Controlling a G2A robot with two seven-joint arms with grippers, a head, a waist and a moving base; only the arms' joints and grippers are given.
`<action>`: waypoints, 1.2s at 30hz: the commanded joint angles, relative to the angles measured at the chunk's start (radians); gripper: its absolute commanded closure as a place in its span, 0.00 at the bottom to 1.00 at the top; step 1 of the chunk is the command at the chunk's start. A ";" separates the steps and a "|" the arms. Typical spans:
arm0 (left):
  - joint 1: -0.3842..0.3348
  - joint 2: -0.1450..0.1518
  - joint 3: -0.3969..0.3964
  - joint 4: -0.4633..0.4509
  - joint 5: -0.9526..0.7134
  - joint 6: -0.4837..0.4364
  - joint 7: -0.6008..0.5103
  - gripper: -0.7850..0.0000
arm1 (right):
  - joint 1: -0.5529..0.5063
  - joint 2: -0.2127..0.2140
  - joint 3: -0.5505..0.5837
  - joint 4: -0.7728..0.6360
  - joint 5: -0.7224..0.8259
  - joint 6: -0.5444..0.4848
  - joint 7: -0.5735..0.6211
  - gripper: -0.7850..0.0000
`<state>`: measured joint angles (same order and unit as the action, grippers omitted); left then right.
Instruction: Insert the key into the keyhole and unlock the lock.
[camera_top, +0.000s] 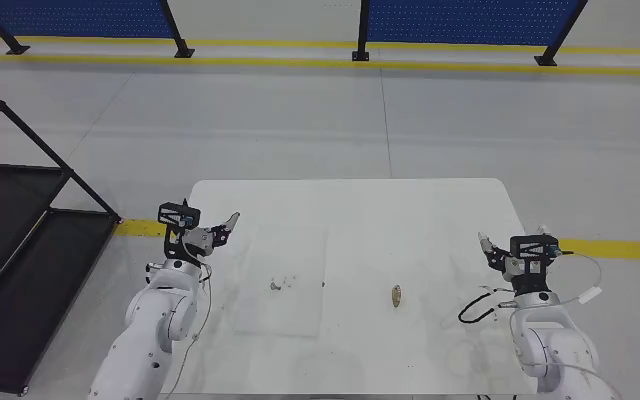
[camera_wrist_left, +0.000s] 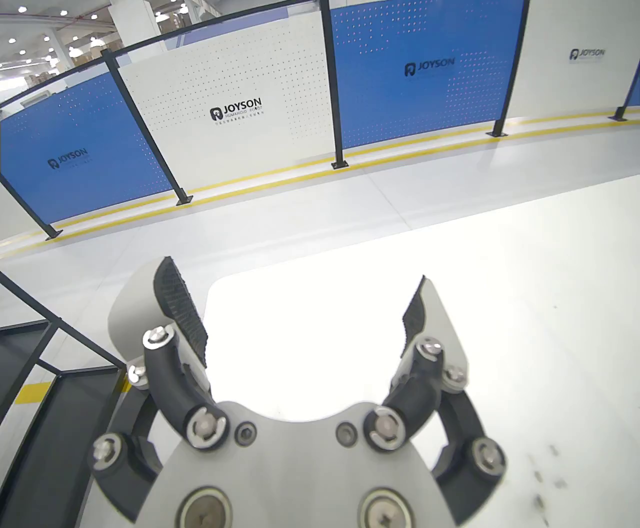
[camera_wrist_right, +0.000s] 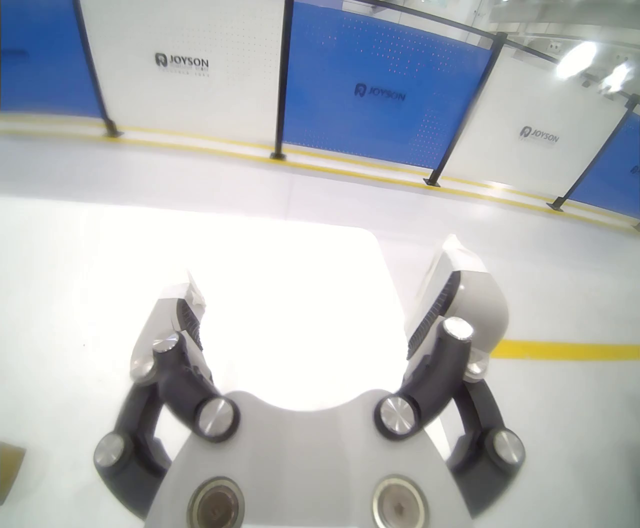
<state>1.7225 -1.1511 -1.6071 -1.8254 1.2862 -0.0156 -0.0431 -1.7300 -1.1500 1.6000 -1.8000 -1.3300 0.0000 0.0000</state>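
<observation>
A small brass-coloured lock (camera_top: 396, 294) lies on the white table (camera_top: 400, 220), right of the middle. A small silvery key (camera_top: 277, 285) lies left of the middle. My left gripper (camera_top: 229, 224) hovers near the table's left edge, well apart from the key, and stands open (camera_wrist_left: 295, 280) with nothing between its fingers. My right gripper (camera_top: 490, 244) is over the table's right side, far from the lock, also open (camera_wrist_right: 325, 275) and empty.
A black cable (camera_top: 478, 306) loops on the table by the right arm. A black metal rack (camera_top: 40, 250) stands off the table's left side. Blue and white fence panels (camera_wrist_left: 240, 105) line the far floor. A brown corner (camera_wrist_right: 10, 467) shows at the right wrist view's edge.
</observation>
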 joint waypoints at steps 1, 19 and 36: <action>-0.004 0.000 -0.015 -0.044 -0.047 -0.015 -0.077 0.00 | 0.000 0.000 0.000 0.000 0.000 0.000 0.000 0.00; -0.040 0.008 -0.063 -0.377 -0.466 0.074 -0.912 0.00 | 0.000 0.000 0.000 0.000 0.000 0.000 0.000 0.00; -0.216 0.025 0.038 -0.195 -0.766 0.286 -1.434 0.00 | 0.000 0.000 0.000 0.000 0.000 0.000 0.000 0.00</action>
<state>1.5115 -1.1267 -1.5766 -2.0364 0.5304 0.2533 -1.4665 -1.7300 -1.1500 1.6000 -1.8000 -1.3300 0.0000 0.0000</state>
